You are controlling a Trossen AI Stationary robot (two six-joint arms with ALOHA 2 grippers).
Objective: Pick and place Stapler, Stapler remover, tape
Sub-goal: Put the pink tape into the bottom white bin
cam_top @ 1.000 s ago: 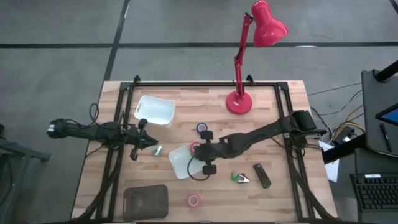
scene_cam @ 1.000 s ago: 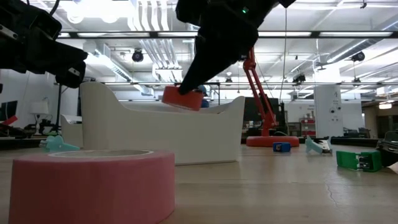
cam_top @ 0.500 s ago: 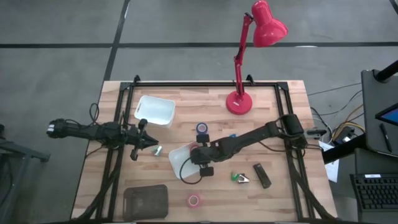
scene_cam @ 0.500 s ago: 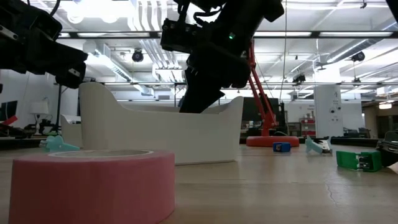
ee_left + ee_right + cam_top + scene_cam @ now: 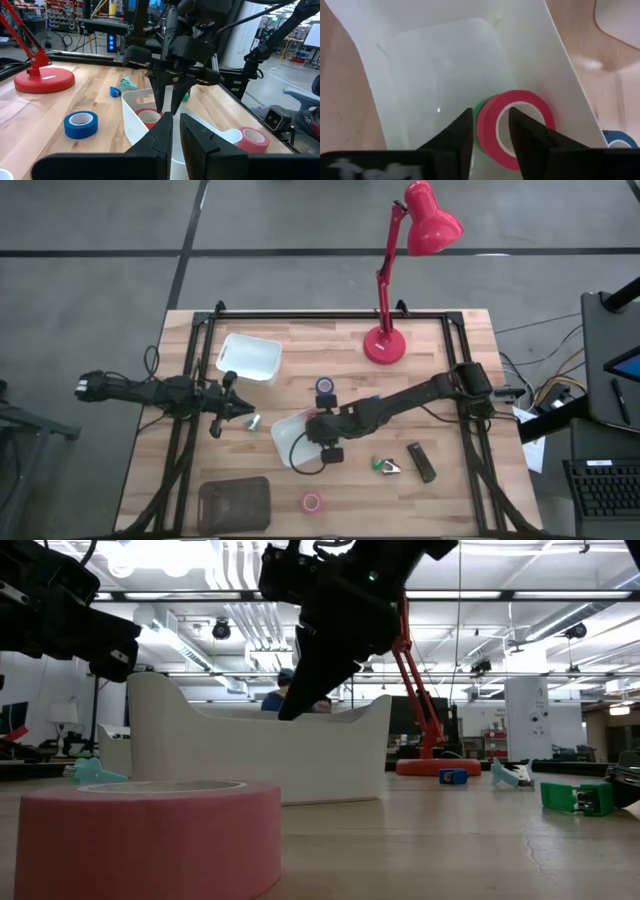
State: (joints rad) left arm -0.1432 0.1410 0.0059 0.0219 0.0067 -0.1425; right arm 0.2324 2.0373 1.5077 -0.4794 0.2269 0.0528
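Red tape roll (image 5: 517, 125) lies in the white bin (image 5: 292, 442) mid-tabletop, leaning against a green roll (image 5: 479, 111) beside it at the bin wall. Right gripper (image 5: 490, 131) hangs just above the bin with its fingers a little apart, nothing between them; the red roll shows below the gap. Left wrist view confirms: right gripper (image 5: 166, 100) points down into the bin, red roll (image 5: 148, 115) under the tips.

Left gripper (image 5: 243, 411) waits at the left side of the tabletop (image 5: 300, 340), fingers nearly together and empty, next to a small pale-green item (image 5: 254, 421).

Other task items, all on the wood:
- blue tape roll (image 5: 325, 386) just behind the bin
- pink tape roll (image 5: 312, 502) near the front edge, well apart from the bin
- stapler (image 5: 421, 461) right of the bin, flat
- green staple remover (image 5: 385, 468) just left of the stapler

Second white bin (image 5: 248, 357) sits back-left. Dark tray (image 5: 234, 504) sits at the front-left corner. Red desk lamp (image 5: 384, 344) stands at the back.
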